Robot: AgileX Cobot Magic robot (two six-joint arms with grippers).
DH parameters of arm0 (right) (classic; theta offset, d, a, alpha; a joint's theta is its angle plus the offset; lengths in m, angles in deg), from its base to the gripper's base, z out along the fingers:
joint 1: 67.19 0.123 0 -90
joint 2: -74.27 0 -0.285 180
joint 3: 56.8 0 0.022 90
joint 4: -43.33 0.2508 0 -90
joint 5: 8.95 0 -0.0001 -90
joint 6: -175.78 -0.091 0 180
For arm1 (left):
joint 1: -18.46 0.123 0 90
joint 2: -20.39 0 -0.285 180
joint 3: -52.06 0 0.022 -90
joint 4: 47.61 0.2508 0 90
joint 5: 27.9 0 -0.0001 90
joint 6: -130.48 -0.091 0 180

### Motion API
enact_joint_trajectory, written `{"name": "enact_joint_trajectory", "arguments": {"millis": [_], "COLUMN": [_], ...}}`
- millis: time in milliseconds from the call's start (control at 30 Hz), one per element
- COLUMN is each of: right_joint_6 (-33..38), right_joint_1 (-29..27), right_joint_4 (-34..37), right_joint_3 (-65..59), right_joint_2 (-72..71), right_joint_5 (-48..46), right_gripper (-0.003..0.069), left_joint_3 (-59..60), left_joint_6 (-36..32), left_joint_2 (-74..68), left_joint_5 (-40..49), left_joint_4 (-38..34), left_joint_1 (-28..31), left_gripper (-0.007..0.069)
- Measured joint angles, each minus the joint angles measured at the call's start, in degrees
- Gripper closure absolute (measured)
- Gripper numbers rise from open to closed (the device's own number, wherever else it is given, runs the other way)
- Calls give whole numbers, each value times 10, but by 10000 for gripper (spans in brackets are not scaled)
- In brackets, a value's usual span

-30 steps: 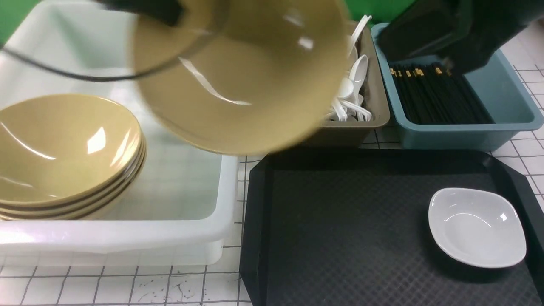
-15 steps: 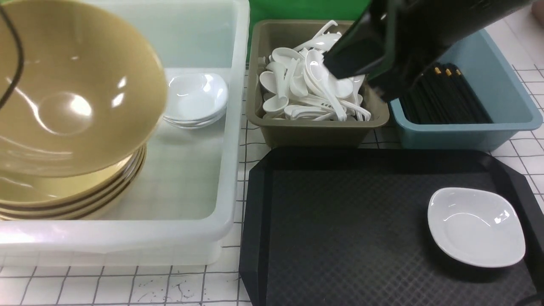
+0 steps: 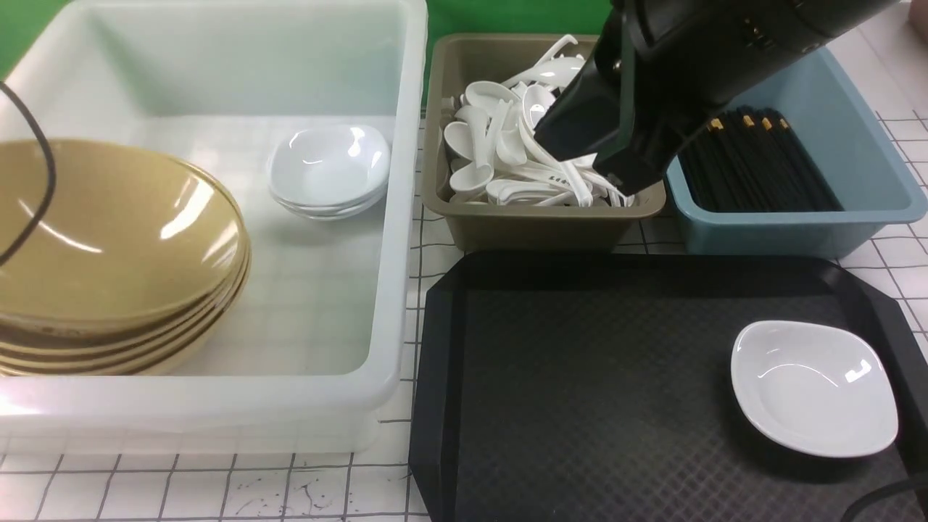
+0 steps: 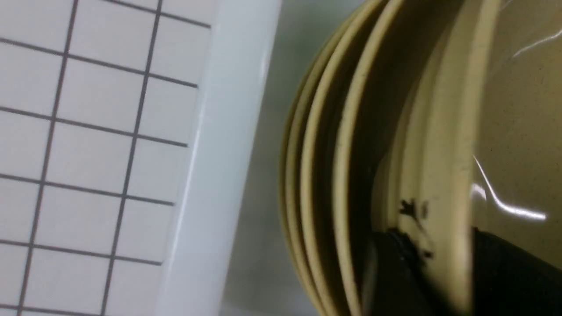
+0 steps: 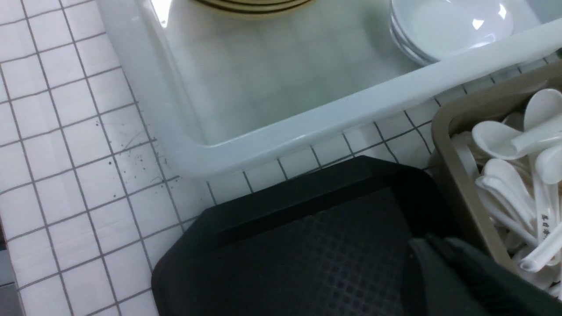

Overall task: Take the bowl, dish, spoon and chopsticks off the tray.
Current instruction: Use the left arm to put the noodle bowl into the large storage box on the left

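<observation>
The yellow bowl (image 3: 109,232) lies on top of a stack of like bowls in the white tub (image 3: 391,304). In the left wrist view my left gripper (image 4: 439,245) is opening at this bowl's (image 4: 505,109) rim, one finger inside and one outside; it is out of the front view. The white dish (image 3: 812,388) sits alone at the right end of the black tray (image 3: 580,377). My right gripper (image 3: 612,170) hangs shut and empty above the spoon bin's near right corner, also seen in the right wrist view (image 5: 432,254). No spoon or chopsticks are on the tray.
A stack of white dishes (image 3: 330,170) sits in the tub's back right. A tan bin (image 3: 536,225) holds several white spoons. A blue bin (image 3: 797,228) holds several black chopsticks. The left arm's cable (image 3: 32,203) hangs over the bowl stack.
The yellow bowl has swung left and down onto the stack in the tub. The right arm has moved left from over the blue bin to over the spoon bin.
</observation>
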State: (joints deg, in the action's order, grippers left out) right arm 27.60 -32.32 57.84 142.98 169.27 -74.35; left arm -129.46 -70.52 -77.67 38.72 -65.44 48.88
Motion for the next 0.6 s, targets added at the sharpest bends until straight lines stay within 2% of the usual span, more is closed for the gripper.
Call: {"name": "enact_joint_trajectory", "arguments": {"millis": [233, 300, 400, 533, 600], "right_joint_6": [15, 16, 16, -1, -21], "right_joint_1": [0, 0, 0, 0, 0], "right_joint_4": [-1, -7, -24, -56, -82], "right_joint_3": [0, 0, 0, 0, 0], "right_joint_2": [1, 1, 1, 1, 1], "right_joint_5": [-1, -1, -1, -1, -3], "right_gripper": [612, 612, 612, 612, 610], "left_joint_3": [0, -2, -17, -53, -64], "left_joint_6": [37, 49, 62, 102, 113], "left_joint_2": [2, 9, 26, 68, 95], "left_joint_5": [-5, -1, 10, 36, 38], "left_joint_4": [56, 65, 70, 58, 46], "left_joint_1": [0, 0, 0, -8, -39], "left_gripper": [157, 115, 85, 82, 85]}}
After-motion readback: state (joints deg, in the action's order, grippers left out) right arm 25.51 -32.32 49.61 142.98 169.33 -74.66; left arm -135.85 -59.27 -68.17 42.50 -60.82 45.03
